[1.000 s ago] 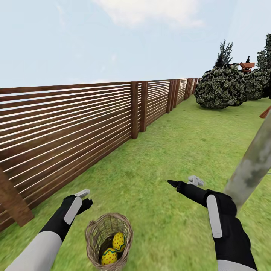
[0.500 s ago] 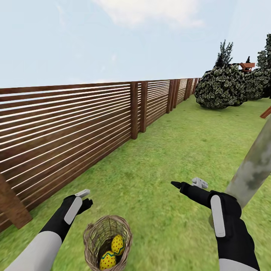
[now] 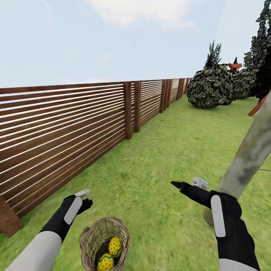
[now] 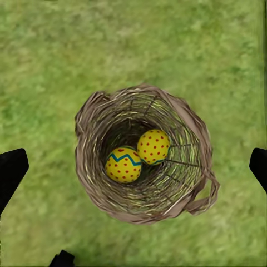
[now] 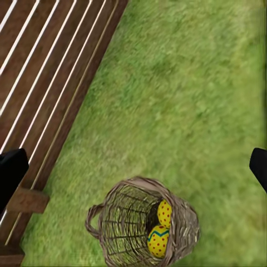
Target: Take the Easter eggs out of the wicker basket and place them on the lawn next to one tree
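The wicker basket (image 3: 104, 242) stands on the lawn (image 3: 158, 158) just in front of me, with two yellow, red-dotted Easter eggs (image 3: 114, 245) (image 3: 105, 262) lying inside. My left gripper (image 3: 87, 198) hovers open above and left of the basket. In the left wrist view the basket (image 4: 183, 194) and both eggs (image 4: 123, 165) (image 4: 153, 146) lie straight below, between the spread fingers (image 4: 11, 169). My right gripper (image 3: 187, 183) hangs open and empty over grass, right of the basket and near the tree (image 3: 250, 154). The right wrist view shows the basket (image 5: 117, 228) and eggs (image 5: 158, 240).
A slatted brown wooden fence (image 3: 67, 124) runs along the left side toward the far corner. Round leafy bushes (image 3: 210, 88) and dark conifers stand at the back right. Open grass stretches ahead between fence and trunk.
The head view has swung slightly right, so fence, bushes and basket sit further left in the picture. Both arms keep their poses and both grippers stay open.
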{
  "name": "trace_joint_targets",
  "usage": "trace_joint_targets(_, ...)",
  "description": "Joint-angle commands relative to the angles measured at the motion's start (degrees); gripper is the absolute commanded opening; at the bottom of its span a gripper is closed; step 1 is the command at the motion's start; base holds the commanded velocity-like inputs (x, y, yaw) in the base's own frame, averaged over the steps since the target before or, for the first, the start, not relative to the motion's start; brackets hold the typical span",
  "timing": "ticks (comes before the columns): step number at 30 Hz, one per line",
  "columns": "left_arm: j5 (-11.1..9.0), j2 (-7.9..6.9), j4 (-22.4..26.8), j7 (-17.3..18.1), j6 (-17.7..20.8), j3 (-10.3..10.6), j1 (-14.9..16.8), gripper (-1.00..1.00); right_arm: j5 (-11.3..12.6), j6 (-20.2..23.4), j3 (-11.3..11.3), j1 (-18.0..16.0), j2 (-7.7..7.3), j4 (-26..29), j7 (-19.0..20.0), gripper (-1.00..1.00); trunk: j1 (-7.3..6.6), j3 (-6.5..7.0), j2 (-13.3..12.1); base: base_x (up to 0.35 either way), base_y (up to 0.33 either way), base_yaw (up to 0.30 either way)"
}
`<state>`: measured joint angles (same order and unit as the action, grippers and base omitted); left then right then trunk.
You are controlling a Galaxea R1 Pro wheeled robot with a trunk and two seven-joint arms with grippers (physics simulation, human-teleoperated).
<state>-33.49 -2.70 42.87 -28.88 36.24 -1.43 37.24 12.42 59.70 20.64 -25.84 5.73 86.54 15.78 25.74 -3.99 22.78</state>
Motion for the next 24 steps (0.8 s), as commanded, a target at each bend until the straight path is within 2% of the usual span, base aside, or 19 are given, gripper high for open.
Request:
trace_joint_targets(1,-0.6,-0.03,0.1,-0.5,0.2,0.0,0.0,1.0,-0.1,0.3,0.2,-0.1,0.07,0.0,0.3,1.0,0.04,-0.14,0.1,0.0,0.238,-0.263)
trace_joint_targets(9,-0.6,-0.03,0.1,-0.5,0.2,0.0,0.0,1.0,-0.1,0.3,0.2,-0.1,0.07,0.0,0.2,1.0,0.04,-0.14,0.1,0.0,0.202,-0.277)
trace_joint_targets(18,-0.6,-0.03,0.1,-0.5,0.2,0.0,0.0,1.0,0.0,0.3,0.4,-0.1,0.07,0.0,0.3,1.0,0.04,-0.14,0.1,0.0,0.034,-0.275)
trace_joint_targets(24,-0.6,0.02,0.1,-0.5,0.1,0.1,0.0,1.0,0.0,0.3,0.5,-0.1,0.07,0.0,0.2,1.0,0.04,-0.14,0.1,0.132,0.002,-0.072)
